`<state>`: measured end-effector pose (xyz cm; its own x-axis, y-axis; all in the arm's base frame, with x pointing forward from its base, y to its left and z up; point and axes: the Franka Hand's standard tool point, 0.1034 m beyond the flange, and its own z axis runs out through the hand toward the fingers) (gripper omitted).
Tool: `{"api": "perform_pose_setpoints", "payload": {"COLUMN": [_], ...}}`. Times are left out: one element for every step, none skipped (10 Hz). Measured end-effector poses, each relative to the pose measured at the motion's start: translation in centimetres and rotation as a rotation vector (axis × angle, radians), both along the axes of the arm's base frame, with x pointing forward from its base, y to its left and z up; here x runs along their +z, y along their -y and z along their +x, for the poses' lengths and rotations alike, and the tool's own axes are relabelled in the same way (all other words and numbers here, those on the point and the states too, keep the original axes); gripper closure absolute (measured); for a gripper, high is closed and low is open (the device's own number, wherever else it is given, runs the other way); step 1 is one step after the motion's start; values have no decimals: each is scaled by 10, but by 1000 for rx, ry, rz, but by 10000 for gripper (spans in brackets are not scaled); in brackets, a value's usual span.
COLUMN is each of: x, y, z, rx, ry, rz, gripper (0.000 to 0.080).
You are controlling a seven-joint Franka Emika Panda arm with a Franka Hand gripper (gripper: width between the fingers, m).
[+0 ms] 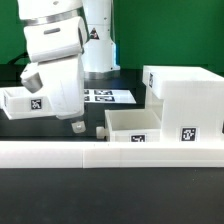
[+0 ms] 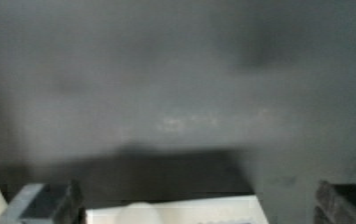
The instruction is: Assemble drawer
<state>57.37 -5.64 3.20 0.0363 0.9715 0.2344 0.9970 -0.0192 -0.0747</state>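
The white box shell (image 1: 185, 92) of the drawer stands at the exterior view's right, with a marker tag on its front. One knobbed tray (image 1: 130, 124) lies just before it, its knob toward the exterior view's left. The second tray (image 1: 20, 100) lies at the far left, partly behind the arm. My gripper (image 1: 73, 125) hangs low over the dark table between the two trays, touching neither. In the wrist view my gripper (image 2: 196, 205) is open, its fingers (image 2: 42, 205) wide apart. A white edge (image 2: 166, 214) shows between them; I cannot tell which part it is.
The long low white rail (image 1: 110, 152) runs across the front of the table. The marker board (image 1: 105, 96) lies flat behind the gripper, near the arm's base (image 1: 98, 50). The dark table (image 2: 175, 90) fills most of the wrist view.
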Motion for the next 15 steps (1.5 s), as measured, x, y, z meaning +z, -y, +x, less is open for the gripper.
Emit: {"api": "perform_pose_setpoints", "payload": {"x": [-1,-2,-3,-4,-5,-6,-7,-7,-7,-9,-12,-12,-12,-11,-12], "y": [-4,-5,-8,-12,-13,-14,-11,-11,-11,-11,-14,-20,-23,-25,-28], "z": [2,7,8,9,13,13,14,13,13,13,10,11,12,12,12], "rx": [-2,-7,-14,-15,-18,-18,-25,-26,-26,-26,-25,-26,-25,-33,-48], "ry": [11,43,51,52,83,95,110,108,108,109,103,102,102,101,99], "rz": [-2,-12,-14,-15,-22,-26,-32,-32,-32,-32,-29,-26,-22,-21,-18], "gripper": [151,151,151,151,151,151,151,151,151,151,151,151,151,151,151]}}
